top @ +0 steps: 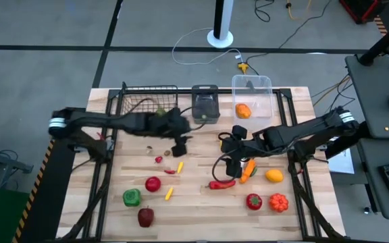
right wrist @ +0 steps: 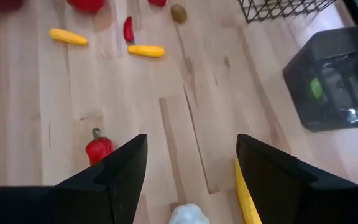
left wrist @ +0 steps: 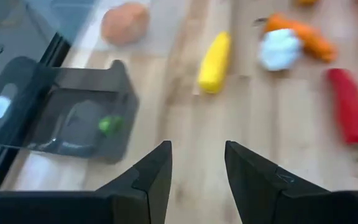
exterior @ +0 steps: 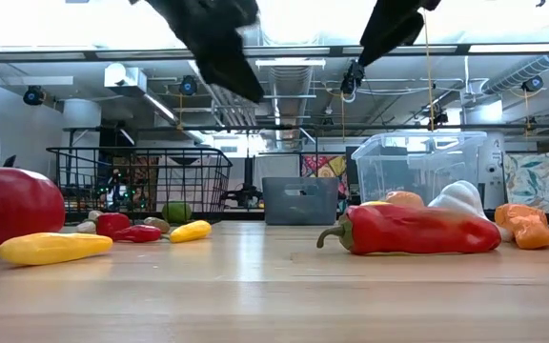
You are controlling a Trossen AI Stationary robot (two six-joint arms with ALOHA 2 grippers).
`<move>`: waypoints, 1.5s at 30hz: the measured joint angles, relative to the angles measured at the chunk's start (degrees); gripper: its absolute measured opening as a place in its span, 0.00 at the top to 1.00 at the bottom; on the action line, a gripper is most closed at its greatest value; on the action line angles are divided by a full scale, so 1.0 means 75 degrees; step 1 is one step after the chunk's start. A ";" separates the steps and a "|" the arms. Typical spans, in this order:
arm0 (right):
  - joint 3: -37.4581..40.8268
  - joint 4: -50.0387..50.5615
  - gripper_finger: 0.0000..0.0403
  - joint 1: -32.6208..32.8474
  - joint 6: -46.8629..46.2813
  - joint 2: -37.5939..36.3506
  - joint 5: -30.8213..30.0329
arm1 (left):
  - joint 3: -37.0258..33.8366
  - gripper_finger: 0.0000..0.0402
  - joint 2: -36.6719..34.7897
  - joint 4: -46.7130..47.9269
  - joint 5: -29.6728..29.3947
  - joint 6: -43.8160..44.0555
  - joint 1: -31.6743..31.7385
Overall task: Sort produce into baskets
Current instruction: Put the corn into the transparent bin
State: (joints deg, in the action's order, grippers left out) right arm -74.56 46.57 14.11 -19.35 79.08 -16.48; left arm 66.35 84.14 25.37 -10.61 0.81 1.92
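The black wire basket [top: 144,101], the dark grey bin [top: 206,104] and the clear tub [top: 252,91] stand in a row at the table's far edge. An orange fruit [top: 243,110] lies in the tub and a small green piece [left wrist: 110,124] in the bin. Produce lies loose on the table: a red apple [top: 152,183], a green pepper [top: 132,197], a long red pepper [top: 221,183], a carrot [top: 248,169] and a lemon [top: 273,175]. My left gripper [top: 179,147] [left wrist: 197,149] is open and empty above the table's middle. My right gripper [top: 233,165] [right wrist: 191,140] is open and empty above a white garlic [right wrist: 188,214].
More produce lies near the front edge: a dark red apple [top: 145,216], a red pepper [top: 253,201], an orange pumpkin [top: 278,202] and small yellow pieces [top: 169,193]. A small chili [top: 170,171] lies near the middle. Bare wood shows between the two grippers.
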 joint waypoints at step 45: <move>0.0000 0.1223 0.28 -0.1480 0.1158 0.2910 -0.0426 | -0.3267 0.67 -0.3783 -0.1323 -0.2929 0.2309 -0.3233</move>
State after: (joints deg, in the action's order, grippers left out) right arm -74.56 55.74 3.01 -10.67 100.91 -19.67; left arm 41.85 55.77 15.45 -32.58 18.13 -22.33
